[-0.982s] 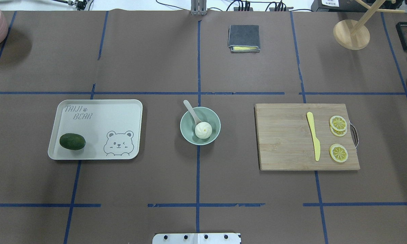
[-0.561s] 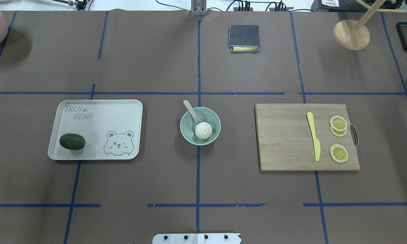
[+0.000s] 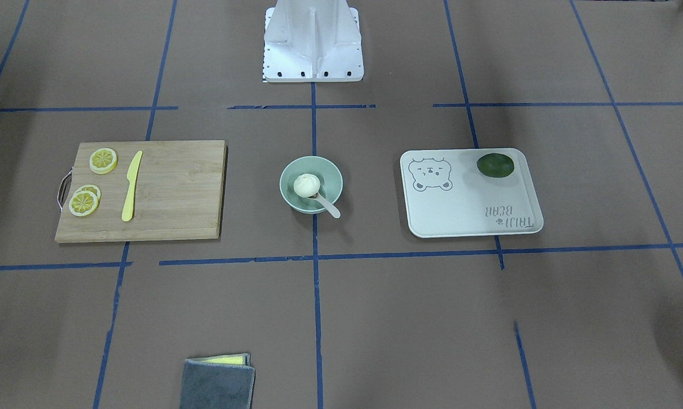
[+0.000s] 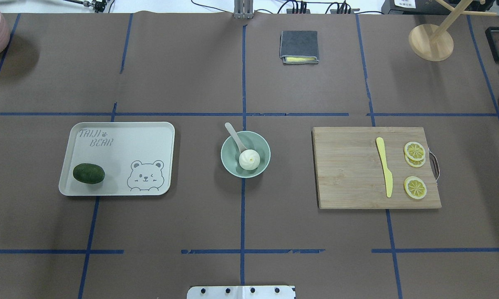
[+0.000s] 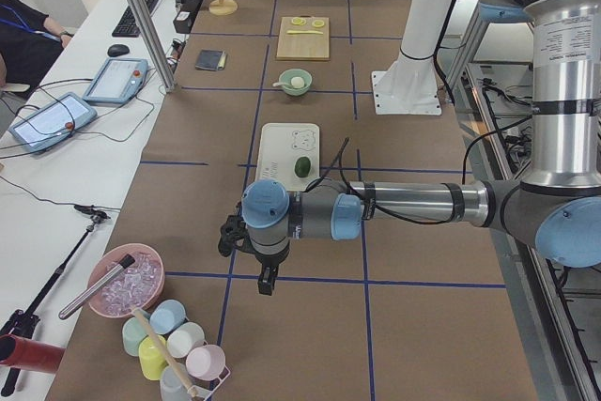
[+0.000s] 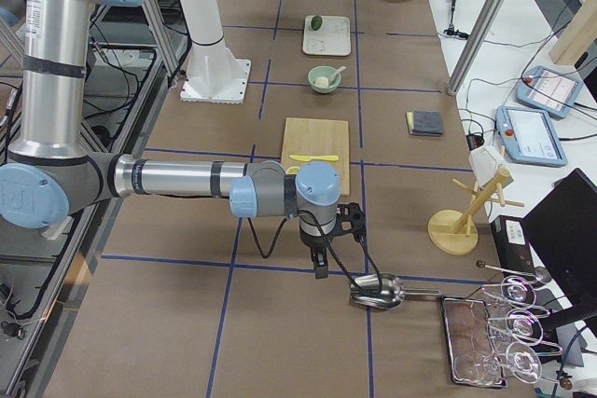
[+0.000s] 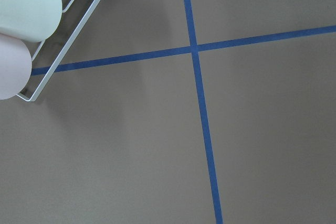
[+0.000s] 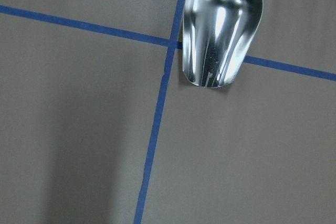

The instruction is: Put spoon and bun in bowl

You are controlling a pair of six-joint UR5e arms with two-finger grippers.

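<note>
I read the job as finished. The bun [image 4: 249,159] sits inside the bowl [image 4: 228,162] at the middle of the desk. The spoon [image 4: 234,135] lies with its scoop down in the bowl against the bun, and its handle leans out over the rim on the side away from the robot.

Both arms hang well apart from the bowl. The left claw [image 5: 268,279] is over bare desk near the rack of cups [image 7: 23,3], and the right claw [image 6: 320,264] is close by the metal scoop [image 8: 220,30]. I only catch the claws in the side views, so I cannot tell whether either is spread or pressed together.

The right thing now, I judge, is to touch nothing, because the spoon's handle overhangs and a nudge could probably tip it out. If I must move, I'd lift each arm straight up, clear of rack and scoop.
</note>
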